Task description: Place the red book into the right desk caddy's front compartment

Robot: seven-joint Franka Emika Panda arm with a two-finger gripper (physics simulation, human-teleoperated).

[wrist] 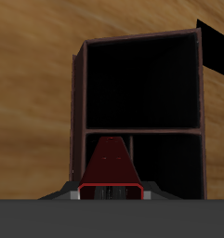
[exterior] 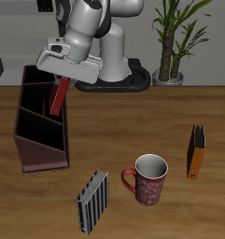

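The red book (exterior: 58, 96) hangs tilted over the caddy (exterior: 41, 140) — clamped at its top between the fingers (exterior: 63, 79), lower end dipping inside the walls; a mug (exterior: 147, 179) stands well apart on the table (exterior: 179, 112).

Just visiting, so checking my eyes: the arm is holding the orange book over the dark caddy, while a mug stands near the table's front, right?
Not quite: the held book is the red book, as the exterior view shows. The orange book stands beyond the mug. It does hang over the caddy.
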